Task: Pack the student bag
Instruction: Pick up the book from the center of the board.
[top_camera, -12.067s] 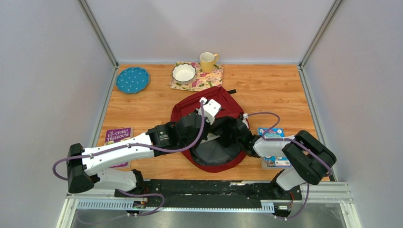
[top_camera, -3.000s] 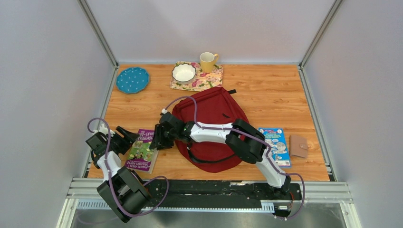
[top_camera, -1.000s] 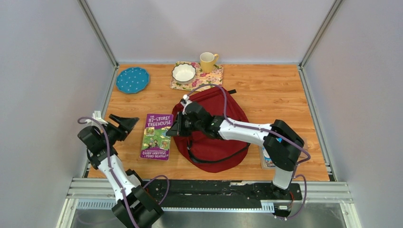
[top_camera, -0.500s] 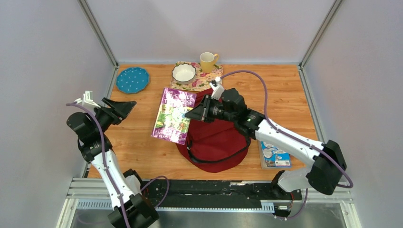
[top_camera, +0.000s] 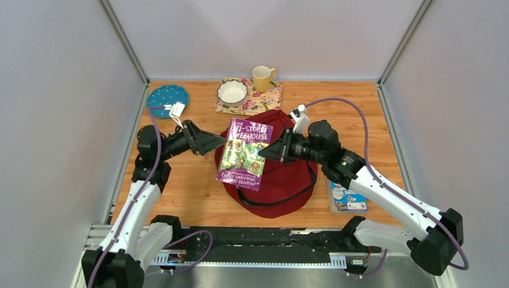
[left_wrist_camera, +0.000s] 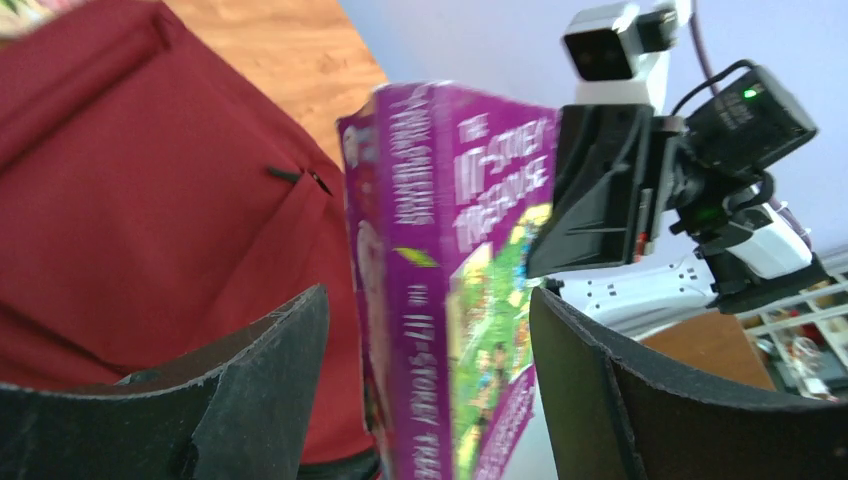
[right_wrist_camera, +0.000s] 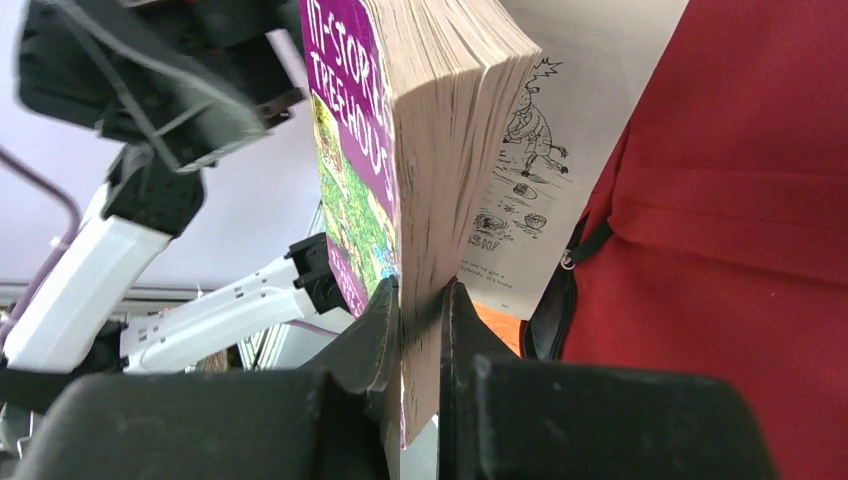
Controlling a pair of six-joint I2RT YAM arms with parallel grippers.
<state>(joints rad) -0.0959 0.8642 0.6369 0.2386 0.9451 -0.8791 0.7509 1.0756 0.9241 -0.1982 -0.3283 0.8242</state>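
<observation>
The student bag [top_camera: 282, 180], dark red, lies at the table's middle; it also fills the left wrist view [left_wrist_camera: 150, 230] and the right wrist view [right_wrist_camera: 740, 250]. A purple paperback book [top_camera: 245, 153] hangs in the air above the bag's left part. My right gripper [top_camera: 268, 152] is shut on its page edge [right_wrist_camera: 420, 295], with a printed page hanging loose. My left gripper [top_camera: 219, 141] is open at the book's spine side. In its own view the spine [left_wrist_camera: 440, 300] shows between the two spread fingers, which stand apart from the book.
At the back stand a floral mat [top_camera: 264, 99] with a white bowl [top_camera: 231, 92] and a yellow mug [top_camera: 262, 77]. A blue dotted plate [top_camera: 167, 96] sits back left, partly behind my left arm. A blue book [top_camera: 347, 197] lies right of the bag.
My right gripper lifted the purple book off the table left of the bag and carried it rightward over the bag. My left arm swung in from the far left toward the spine, jaws open.
</observation>
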